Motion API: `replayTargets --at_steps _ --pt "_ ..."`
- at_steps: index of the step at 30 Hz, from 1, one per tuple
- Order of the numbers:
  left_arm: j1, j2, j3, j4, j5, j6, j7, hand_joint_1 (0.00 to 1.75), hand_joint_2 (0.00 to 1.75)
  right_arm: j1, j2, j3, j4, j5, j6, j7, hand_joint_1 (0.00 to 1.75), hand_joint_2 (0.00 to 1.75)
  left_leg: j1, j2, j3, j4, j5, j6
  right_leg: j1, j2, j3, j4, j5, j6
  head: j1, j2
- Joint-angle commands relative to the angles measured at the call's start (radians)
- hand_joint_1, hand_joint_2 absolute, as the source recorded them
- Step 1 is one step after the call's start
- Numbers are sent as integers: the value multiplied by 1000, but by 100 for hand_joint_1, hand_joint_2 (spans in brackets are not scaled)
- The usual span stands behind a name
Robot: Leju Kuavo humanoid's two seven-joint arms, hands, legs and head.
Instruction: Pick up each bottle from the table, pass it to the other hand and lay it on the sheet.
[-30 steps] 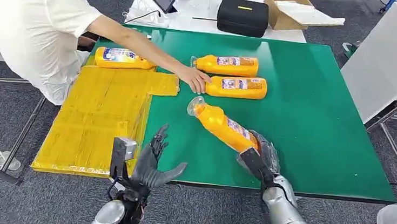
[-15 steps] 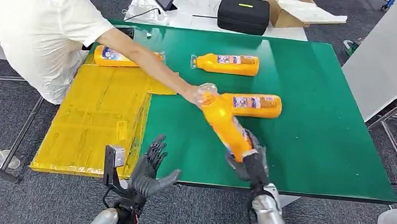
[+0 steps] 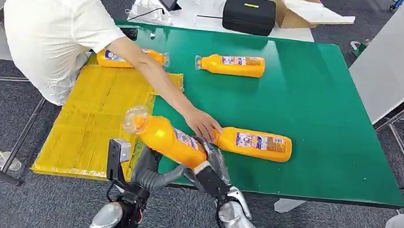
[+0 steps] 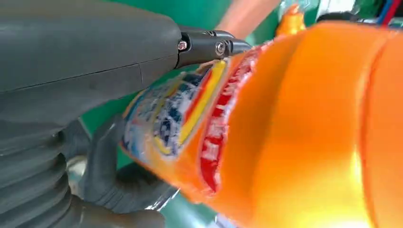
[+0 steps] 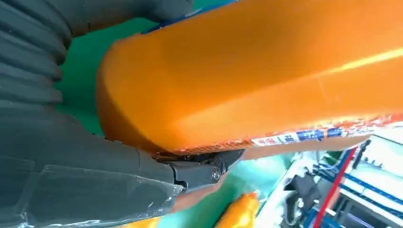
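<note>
The right hand (image 3: pixel 212 169) is gripping the base end of an orange bottle (image 3: pixel 167 138), fingers clamped around it. The bottle is hanging over the table's (image 3: pixel 327 103) near edge, its long axis slanting, clear cap pointing toward the yellow sheet (image 3: pixel 94 121). The left hand (image 3: pixel 150 171) is sitting just beneath the bottle's middle (a finger lying by the label in the left wrist view), though whether its fingers are closing on it I cannot tell. A person's hand (image 3: pixel 203 124) is resting on 1 other bottle (image 3: pixel 255 144) lying flat nearby.
</note>
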Motion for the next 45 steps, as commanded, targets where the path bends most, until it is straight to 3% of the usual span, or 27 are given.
replayTargets --at_steps 1,12,13,14,15,16,17,18,21,22,23,24,31,32,35,43,44,45 --pt "-70 11 -22 1 -29 27 -20 0 175 -34 -10 158 4 26 -23 11 175 175 -1 2 5 0 -2 1 0 0 4 1 -2 -2 0 0" --pt "-76 0 -5 -29 1 19 -33 0 175 -62 -7 210 65 23 -53 22 175 175 0 0 1 0 0 1 0 -1 1 0 0 -1 0 0" --pt "-73 -1 -1 -39 28 -5 -31 10 175 -66 -7 217 75 27 -58 25 175 175 0 1 3 0 -1 1 0 -1 3 0 -1 -1 0 0" --pt "-68 -5 9 -56 83 -43 -19 157 175 -70 -3 219 87 10 -45 23 175 175 0 1 3 0 -1 1 0 -1 3 0 -1 -1 0 0" --pt "-65 -1 8 -73 95 -52 -25 175 175 -71 -3 222 93 5 -43 20 175 175 0 1 2 0 -1 1 0 0 2 0 -1 -1 0 0" --pt "-61 2 7 -91 114 -63 -27 175 175 -69 -1 223 96 -9 -30 15 175 175 0 1 2 0 -1 0 0 0 2 0 -1 -1 0 0" --pt "-58 5 6 -106 118 -69 -30 175 175 -67 -3 227 94 -11 -28 13 166 175 -1 1 7 0 -3 1 0 -1 6 1 -3 -2 0 0" --pt "-56 7 5 -117 119 -70 -31 175 175 -66 -4 230 94 -12 -23 14 150 175 0 1 2 0 -1 1 1 0 2 0 -1 -1 0 0" --pt "-56 7 5 -117 119 -70 -31 175 175 -66 -4 230 94 -12 -23 14 150 175 0 0 4 0 -2 1 1 -1 3 0 -2 -1 0 0" --pt "-54 8 5 -121 119 -69 -33 175 175 -64 -6 230 92 -16 -15 16 131 175 0 -1 2 0 -1 1 0 -2 2 0 -1 -1 0 0" --pt "-54 9 5 -125 119 -67 -38 175 175 -63 -9 234 91 -25 7 24 79 175 -1 -1 5 0 -2 1 0 -2 4 0 -3 -1 0 0" --pt "-54 7 11 -126 117 -54 -47 175 175 -62 -12 239 92 -20 6 28 3 175 -1 -1 8 0 -3 1 0 -3 7 0 -4 -2 0 0" --pt "-51 11 66 -127 100 40 -49 175 175 -39 -20 247 81 14 -65 41 0 175 0 -1 1 -1 0 0 0 -1 1 -1 -1 -1 0 0" --pt "-39 2 89 -136 91 71 -50 175 175 -31 -22 242 66 39 -131 41 0 0 -1 -1 8 -1 -3 1 0 -3 8 0 -4 -2 0 0" --pt "-32 31 125 -156 -51 196 -108 175 175 11 -52 220 8 102 -320 5 0 0 0 0 4 -1 -1 1 0 -1 4 -1 -2 -1 0 0" --pt "-33 39 140 -153 -55 189 -107 175 175 19 -65 216 -10 102 -311 5 0 0 0 1 4 -1 -1 1 0 -1 3 0 -1 -1 0 0" --pt "-35 37 137 -147 -100 240 -115 175 175 25 -59 198 -16 133 -380 14 0 0 -1 0 4 -1 -2 1 0 -1 4 0 -2 -1 0 0" --pt "-28 36 162 -152 -137 284 -123 175 175 68 -51 90 -76 302 -439 31 0 0 -1 0 6 -1 -2 1 0 -2 5 0 -2 -2 0 0"
